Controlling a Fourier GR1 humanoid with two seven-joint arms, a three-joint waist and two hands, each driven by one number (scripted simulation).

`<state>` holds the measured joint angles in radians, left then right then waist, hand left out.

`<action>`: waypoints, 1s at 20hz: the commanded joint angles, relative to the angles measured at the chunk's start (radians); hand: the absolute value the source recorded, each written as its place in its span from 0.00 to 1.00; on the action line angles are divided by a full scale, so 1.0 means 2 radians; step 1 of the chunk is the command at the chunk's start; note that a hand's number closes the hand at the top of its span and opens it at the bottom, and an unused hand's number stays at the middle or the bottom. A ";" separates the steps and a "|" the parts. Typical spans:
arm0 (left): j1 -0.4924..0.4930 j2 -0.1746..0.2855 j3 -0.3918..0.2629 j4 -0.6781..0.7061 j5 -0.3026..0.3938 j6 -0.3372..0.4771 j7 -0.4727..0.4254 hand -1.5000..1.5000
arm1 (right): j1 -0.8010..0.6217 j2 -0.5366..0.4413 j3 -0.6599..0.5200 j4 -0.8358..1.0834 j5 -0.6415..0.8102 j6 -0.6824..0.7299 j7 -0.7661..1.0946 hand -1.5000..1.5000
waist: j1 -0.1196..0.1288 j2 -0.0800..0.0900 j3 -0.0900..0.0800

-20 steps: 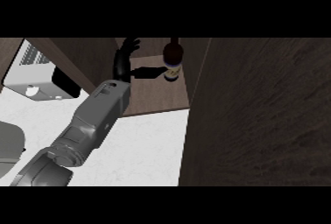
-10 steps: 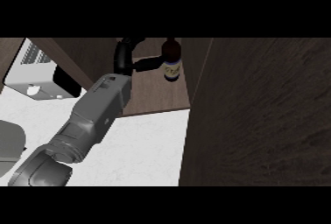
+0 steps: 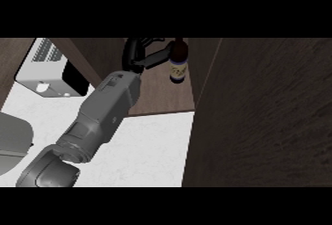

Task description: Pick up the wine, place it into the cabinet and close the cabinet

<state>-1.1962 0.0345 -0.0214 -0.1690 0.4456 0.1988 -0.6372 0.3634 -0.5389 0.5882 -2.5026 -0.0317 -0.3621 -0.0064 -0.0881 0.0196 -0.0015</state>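
The wine bottle is dark with a pale label. It stands upright on the cabinet's brown shelf, close to the inner edge of the open door. My left hand is just left of the bottle, at the end of the grey forearm that rises from the lower left. Its thumb reaches across and touches the bottle's side. The fingers arch above the hand and bend toward the bottle's neck without closing round it. My right hand does not show.
The open cabinet door, dark wood, fills the right half of the view. A white box-shaped appliance sits on the counter at the left. A grey rounded object is at the lower left. White countertop lies below the shelf.
The left hand's fingers, straight and upright a second ago, have bent over toward the bottle's neck. The bottle still stands in the same place on the shelf.
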 commanded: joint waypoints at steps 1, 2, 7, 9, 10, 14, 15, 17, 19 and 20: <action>0.000 -0.016 0.001 -0.006 0.000 -0.028 -0.005 0.00 | 0.012 -0.006 -0.004 -0.098 -0.018 -0.010 0.059 0.00 | 0.016 -0.004 0.000; -0.015 -0.011 0.003 0.000 -0.001 -0.024 0.013 0.00 | 0.017 -0.003 -0.002 -0.072 -0.019 -0.004 0.037 0.00 | 0.015 -0.003 0.000; -0.002 -0.017 -0.006 -0.021 0.010 -0.019 0.016 0.00 | 0.039 -0.015 -0.002 -0.107 -0.014 -0.011 0.059 0.00 | 0.018 -0.010 0.000; 0.005 -0.017 -0.008 -0.029 0.013 -0.027 0.019 0.00 | 0.032 -0.009 -0.002 -0.099 -0.010 -0.011 0.057 0.00 | 0.023 -0.010 0.000; 0.001 -0.017 -0.015 -0.031 0.019 -0.028 0.029 0.00 | 0.021 -0.011 -0.009 -0.112 -0.017 -0.013 0.075 0.00 | 0.020 -0.010 0.000; 0.032 -0.017 -0.019 -0.064 0.017 -0.054 0.031 0.00 | 0.039 -0.012 -0.002 -0.115 0.005 -0.028 0.070 0.00 | 0.035 -0.014 0.000; 0.035 -0.017 -0.031 -0.074 0.037 -0.053 0.038 0.00 | 0.052 -0.025 -0.002 -0.124 -0.003 -0.021 0.070 0.00 | 0.024 -0.016 0.000; 0.066 -0.017 -0.044 -0.103 0.042 -0.072 0.040 0.00 | 0.039 -0.012 -0.003 -0.094 0.000 -0.025 0.054 0.00 | 0.035 -0.016 0.000; 0.092 -0.017 -0.062 -0.125 0.048 -0.078 0.043 0.00 | 0.038 -0.024 -0.027 -0.110 -0.015 -0.024 0.069 0.00 | 0.038 -0.018 0.000; 0.078 -0.017 -0.060 -0.143 0.064 -0.063 0.058 0.00 | 0.032 -0.019 -0.022 -0.110 -0.013 -0.027 0.073 0.00 | 0.037 -0.017 0.000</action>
<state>-1.0782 0.0003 -0.1047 -0.3654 0.5270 0.0736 -0.5580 0.3901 -0.5548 0.5562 -2.5159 -0.0252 -0.4070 0.0368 -0.0231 -0.0113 -0.0009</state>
